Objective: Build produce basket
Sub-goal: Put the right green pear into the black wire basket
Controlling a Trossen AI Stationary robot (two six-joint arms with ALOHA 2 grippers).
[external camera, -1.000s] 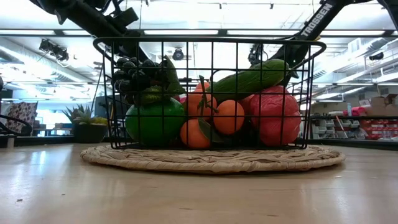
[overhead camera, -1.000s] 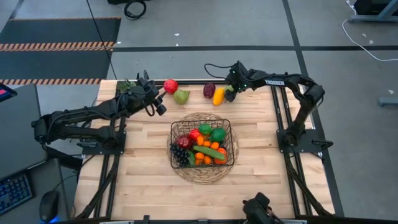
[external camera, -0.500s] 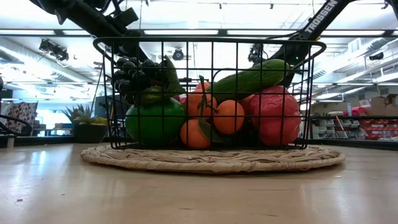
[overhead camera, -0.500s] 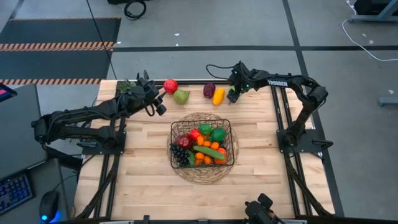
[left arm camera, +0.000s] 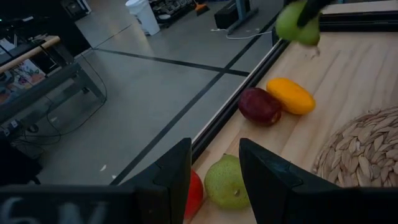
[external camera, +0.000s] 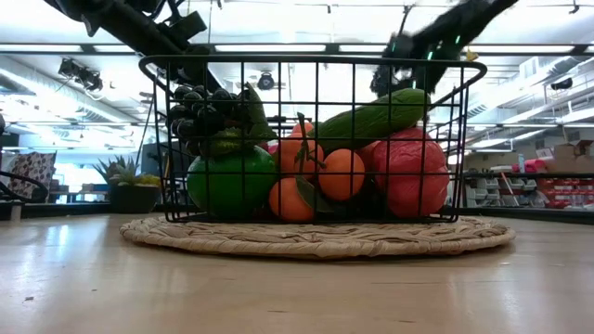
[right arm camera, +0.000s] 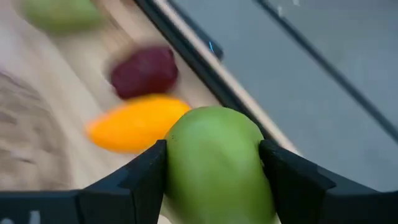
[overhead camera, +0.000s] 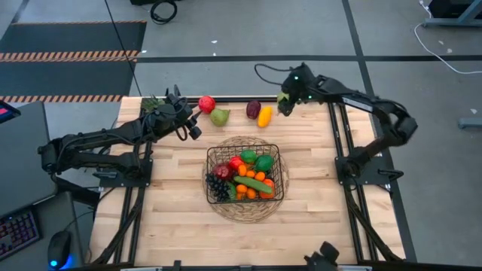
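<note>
The black wire basket (overhead camera: 245, 175) stands on a round wicker mat (overhead camera: 242, 212) and holds grapes, oranges, a cucumber, a green fruit and red fruit; it fills the low view (external camera: 311, 139). On the table's far part lie a red apple (overhead camera: 206, 104), a green pear (overhead camera: 219, 117), a purple plum (overhead camera: 253, 110) and a yellow lemon (overhead camera: 264, 116). My right gripper (overhead camera: 286, 102) is shut on a green fruit (right arm camera: 214, 165), above the table to the right of the lemon. My left gripper (overhead camera: 193, 126) is open, left of the pear (left arm camera: 227, 182), not touching it. My right gripper pinches the green fruit between its two fingers (right arm camera: 146, 177), one on each of its rounded sides (right arm camera: 177, 155). The fruit is lifted clear of the table; it also shows in the air in the left wrist view (left arm camera: 298, 28).
A small green potted plant (overhead camera: 153, 104) stands at the table's far left corner, beside my left arm. The table's far edge with a dark rail (left arm camera: 224, 118) runs just behind the loose fruit. Bare wood lies left and right of the mat.
My right gripper has risen from the table beside the lemon, carrying the green fruit clear of the table. My left arm has kept still.
</note>
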